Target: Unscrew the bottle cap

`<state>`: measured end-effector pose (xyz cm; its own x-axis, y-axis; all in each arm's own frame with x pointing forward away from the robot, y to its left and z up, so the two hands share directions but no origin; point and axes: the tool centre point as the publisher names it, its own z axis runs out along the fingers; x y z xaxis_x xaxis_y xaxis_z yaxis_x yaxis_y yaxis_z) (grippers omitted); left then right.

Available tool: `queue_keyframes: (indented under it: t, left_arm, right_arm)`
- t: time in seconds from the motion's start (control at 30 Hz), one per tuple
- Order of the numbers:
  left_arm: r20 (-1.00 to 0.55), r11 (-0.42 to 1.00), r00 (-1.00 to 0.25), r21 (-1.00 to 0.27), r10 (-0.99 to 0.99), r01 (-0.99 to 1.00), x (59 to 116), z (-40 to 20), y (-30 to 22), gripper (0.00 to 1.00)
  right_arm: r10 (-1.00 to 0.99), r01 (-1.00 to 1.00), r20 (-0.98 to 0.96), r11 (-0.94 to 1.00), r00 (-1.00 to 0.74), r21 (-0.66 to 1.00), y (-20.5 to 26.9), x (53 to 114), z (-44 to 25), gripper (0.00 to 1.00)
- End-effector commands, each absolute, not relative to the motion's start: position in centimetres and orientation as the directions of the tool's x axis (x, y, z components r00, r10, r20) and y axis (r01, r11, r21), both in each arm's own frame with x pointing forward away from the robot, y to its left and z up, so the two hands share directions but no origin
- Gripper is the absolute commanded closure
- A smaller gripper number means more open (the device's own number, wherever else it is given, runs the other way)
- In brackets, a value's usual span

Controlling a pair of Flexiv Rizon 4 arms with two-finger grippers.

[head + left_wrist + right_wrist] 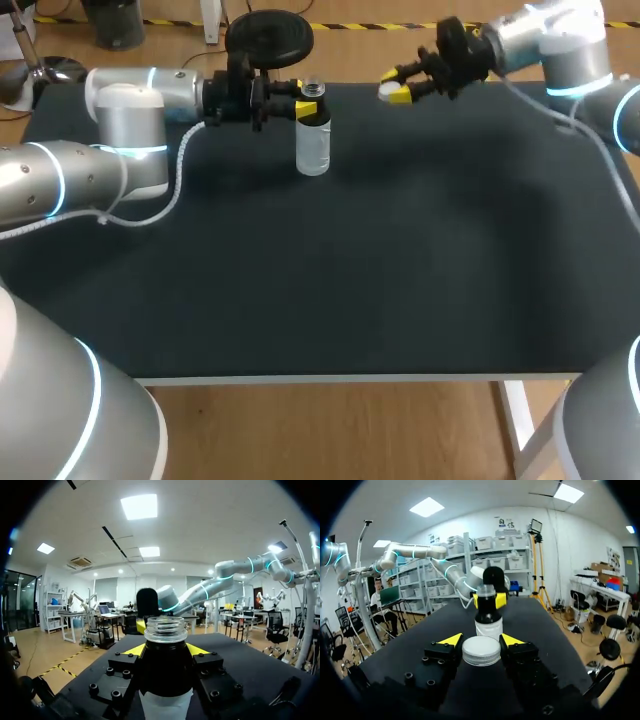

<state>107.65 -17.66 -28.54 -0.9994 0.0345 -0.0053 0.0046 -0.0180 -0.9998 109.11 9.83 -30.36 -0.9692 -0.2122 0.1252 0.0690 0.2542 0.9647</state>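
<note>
The left arm lies level along the far side of the bench (400,260), its tool (308,100) pinching the neck of the upright, open bottle (313,150). The right arm's tool (394,87) hangs well apart, clamped on the cap (386,92).

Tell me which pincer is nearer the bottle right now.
Left. The left pincer is shut on the bottle at its neck, touching it from both sides. The right pincer holds the cap between its fingers, off to the bottle's right and clear of it.
</note>
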Motion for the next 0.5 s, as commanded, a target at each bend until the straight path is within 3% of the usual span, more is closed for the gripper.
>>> queue_keyframes:
  t: [0.03, 0.27, 0.5]
  left_arm:
    - [-0.006, -0.019, -0.999, -1.000, 0.036, 0.005, 107.7, -28.6, -17.7, 1.00]
    - [-0.006, -0.019, -0.999, -1.000, 0.036, 0.005, 107.7, -28.6, -17.7, 1.00]
    - [-0.006, -0.019, -0.999, -1.000, 0.036, 0.005, 107.7, -28.6, -17.7, 1.00]
  right_arm:
    - [0.079, 0.125, 0.107, 0.275, -0.991, 0.953, 9.7, 107.6, -32.0, 1.00]
    - [0.130, 0.199, 0.168, 0.285, -0.977, 0.938, 9.1, 107.1, -34.4, 1.00]
    - [0.203, 0.316, 0.250, 0.444, -0.947, 0.838, 8.4, 106.7, -36.1, 1.00]
